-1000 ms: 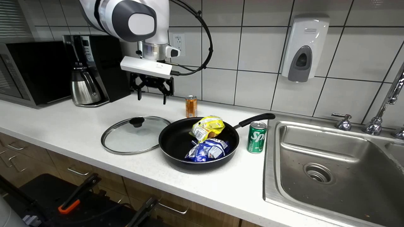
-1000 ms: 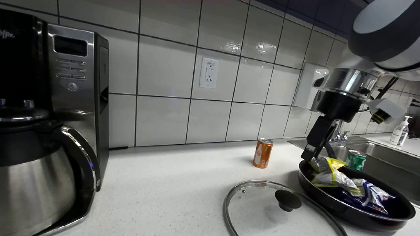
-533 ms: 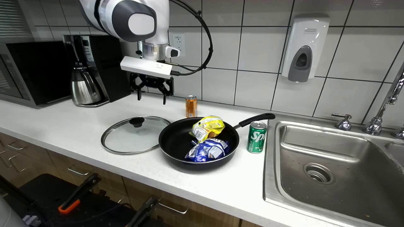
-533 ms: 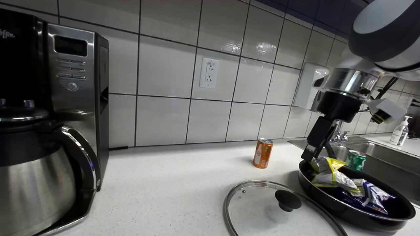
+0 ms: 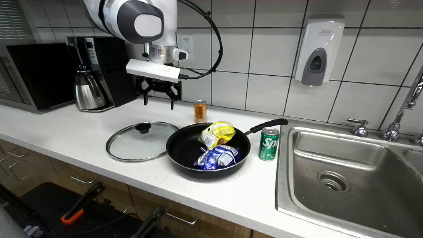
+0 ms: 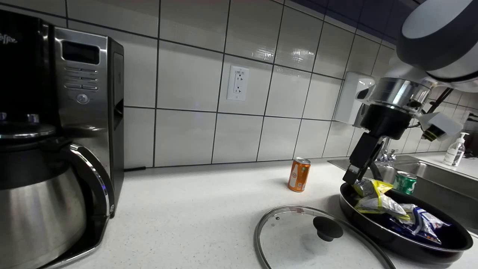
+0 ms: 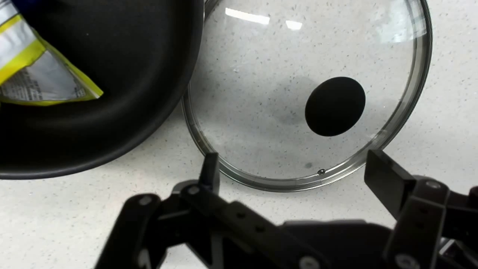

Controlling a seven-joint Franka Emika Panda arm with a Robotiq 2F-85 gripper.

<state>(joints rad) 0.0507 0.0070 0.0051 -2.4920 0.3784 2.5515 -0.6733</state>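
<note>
Gripper (image 5: 159, 105): is being held in the air, left of centre in an exterior view; its jaws are standing well apart, nothing being grasped.
Glass lid (image 7: 261, 93): is being supported by the white counter (image 5: 238, 198), knob up, across the upper middle of the wrist view.
Black knob (image 7: 335, 106): is lying beyond the jaws, toward the top of the wrist view, right of their gap's middle; its oval outline is leaning to the upper right.
Nonstick frying pan (image 7: 149, 56): is being shown at upper left in that view, the lid's left rim being overlapped by its edge; contact cannot be told.
Yellow snack bag (image 5: 216, 134), blue snack bag (image 5: 219, 158): are being cradled by the pan; their print is not being resolved.
Sprite can (image 5: 269, 145): is standing right of the pan in an exterior view; white letters "Sp" are being read.
Orange drink can (image 6: 298, 175): is standing right of centre in an exterior view, its lettering being too small.
Coffee maker (image 6: 86, 112): is being cropped at left in an exterior view; "offee" is being read.
</note>
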